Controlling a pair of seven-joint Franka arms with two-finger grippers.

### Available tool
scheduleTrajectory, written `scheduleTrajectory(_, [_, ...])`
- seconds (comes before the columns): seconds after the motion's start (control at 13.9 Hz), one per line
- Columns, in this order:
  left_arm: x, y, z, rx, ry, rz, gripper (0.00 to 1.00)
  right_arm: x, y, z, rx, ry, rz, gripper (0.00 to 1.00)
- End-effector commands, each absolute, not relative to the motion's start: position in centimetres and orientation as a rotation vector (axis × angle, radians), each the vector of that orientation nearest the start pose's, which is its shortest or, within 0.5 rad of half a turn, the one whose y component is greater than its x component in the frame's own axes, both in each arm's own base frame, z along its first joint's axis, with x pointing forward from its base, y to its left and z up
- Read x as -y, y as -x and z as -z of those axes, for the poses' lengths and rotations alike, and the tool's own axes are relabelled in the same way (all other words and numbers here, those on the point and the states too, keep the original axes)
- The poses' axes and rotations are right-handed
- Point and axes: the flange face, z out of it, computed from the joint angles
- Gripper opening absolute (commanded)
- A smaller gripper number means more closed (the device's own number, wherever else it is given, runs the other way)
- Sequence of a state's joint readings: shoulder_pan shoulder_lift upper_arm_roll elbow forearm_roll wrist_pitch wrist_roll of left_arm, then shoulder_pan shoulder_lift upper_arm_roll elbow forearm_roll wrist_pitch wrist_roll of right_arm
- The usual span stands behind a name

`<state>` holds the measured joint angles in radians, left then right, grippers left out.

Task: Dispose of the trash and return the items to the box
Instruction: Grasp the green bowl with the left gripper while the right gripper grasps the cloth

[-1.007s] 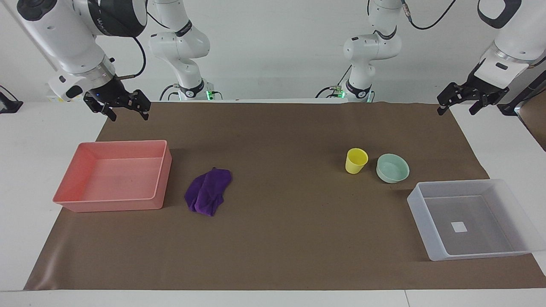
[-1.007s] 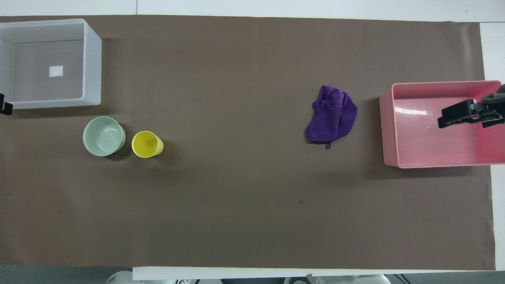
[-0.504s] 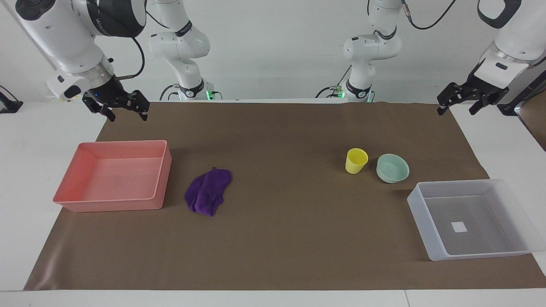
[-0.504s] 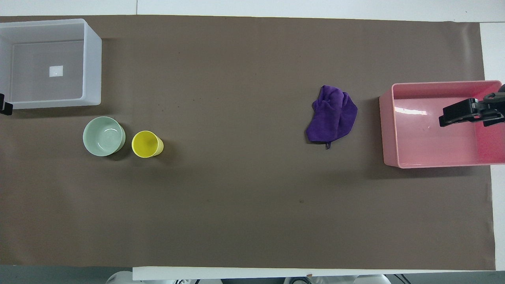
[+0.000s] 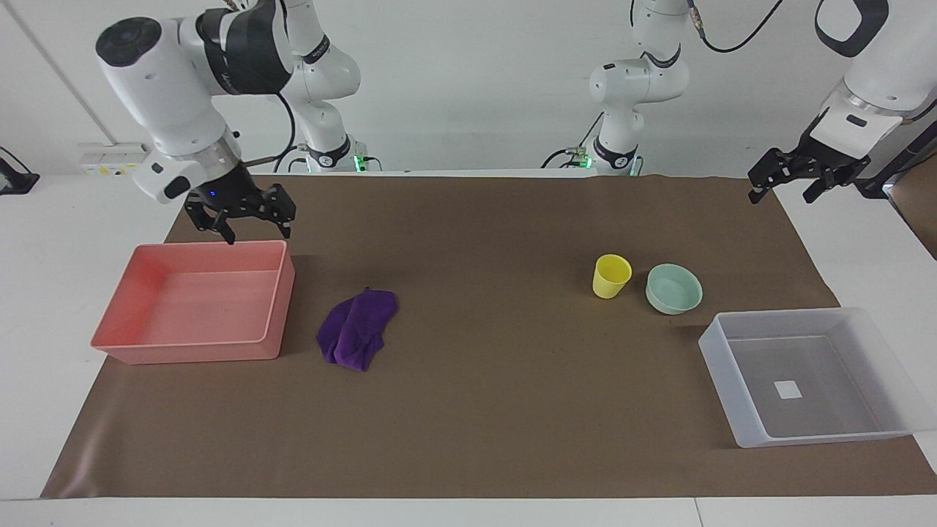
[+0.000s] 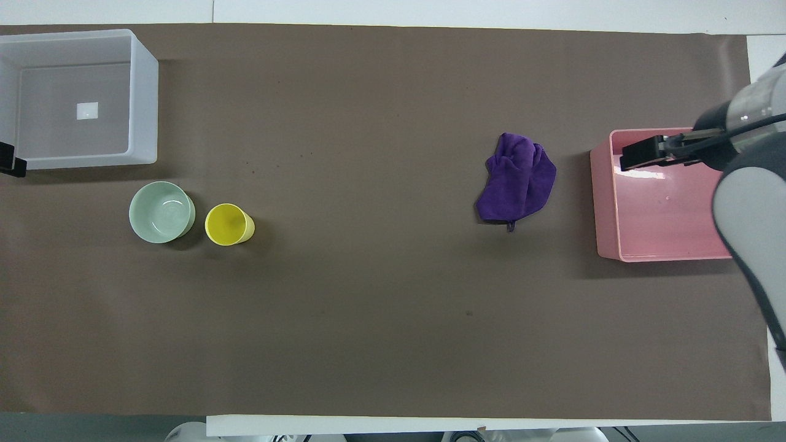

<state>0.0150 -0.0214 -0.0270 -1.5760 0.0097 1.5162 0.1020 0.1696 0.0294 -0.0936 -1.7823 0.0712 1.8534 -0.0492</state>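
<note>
A soft, deep purple cloth wad (image 5: 358,327) lies on the brown paper mat (image 5: 468,410) that covers the table, in the half toward the right arm's end, just beside the pink rectangular plastic tray (image 5: 272,311) and apart from it. The right gripper (image 5: 243,220) hangs over the edge of the pink tray, at the corner closest to the cloth; its fingers are spread wide, they hold nothing, and whether a fingertip touches the rim cannot be told. The cloth lies near this gripper, toward the table's middle. Half a second ago the same gripper was higher and over the pink tray, farther toward the right arm's end; it has since swung in and down to the tray's rim, and in the overhead view more of the arm now covers the tray. The left gripper (image 5: 796,174) waits in the air by the translucent box at the left arm's end, fingers parted and empty, almost unchanged. The small yellow plastic cup (image 5: 610,276) and the shallow pale mint-green bowl (image 5: 673,288) stand side by side, nearly touching, near the translucent whitish-grey rectangular plastic box (image 5: 721,366), which sits at the mat's edge farther from the robots.
</note>
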Motion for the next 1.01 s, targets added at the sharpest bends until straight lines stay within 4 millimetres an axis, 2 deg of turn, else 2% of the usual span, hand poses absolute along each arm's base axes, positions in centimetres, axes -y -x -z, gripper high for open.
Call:
scheduleTrajectory(0.0, [0.2,-53.2,-62.9,-0.188,3.134,-0.036,1.00,-9.3,-60.3,-47.9,0.210,3.050,0.074,1.00])
scheduleTrajectory(0.22, [0.4,-53.2,-62.9,-0.192,3.134,-0.048,1.00,-12.2,-61.6,-42.4,0.234,3.056,0.103,1.00])
scheduleTrajectory(0.43, [0.6,-53.1,-63.1,-0.197,3.134,-0.032,1.00,-12.3,-61.6,-36.7,0.215,3.070,0.101,1.00])
scheduleTrajectory(0.65, [0.3,-53.0,-62.5,-0.192,3.134,-0.044,1.00,-12.3,-61.2,-32.1,0.211,3.079,0.133,0.99])
scheduleTrajectory(0.72, [0.3,-52.9,-62.6,-0.190,3.134,-0.032,1.00,-12.1,-61.1,-30.7,0.201,3.081,0.151,0.92])
scheduleTrajectory(0.79, [0.3,-52.5,-61.5,-0.188,3.133,-0.013,1.00,-12.1,-61.0,-30.3,0.205,3.083,0.147,0.83])
scheduleTrajectory(0.94, [0.6,-51.0,-56.6,-0.183,3.129,0.054,1.00,-12.0,-60.4,-29.7,0.202,3.086,0.107,0.50])
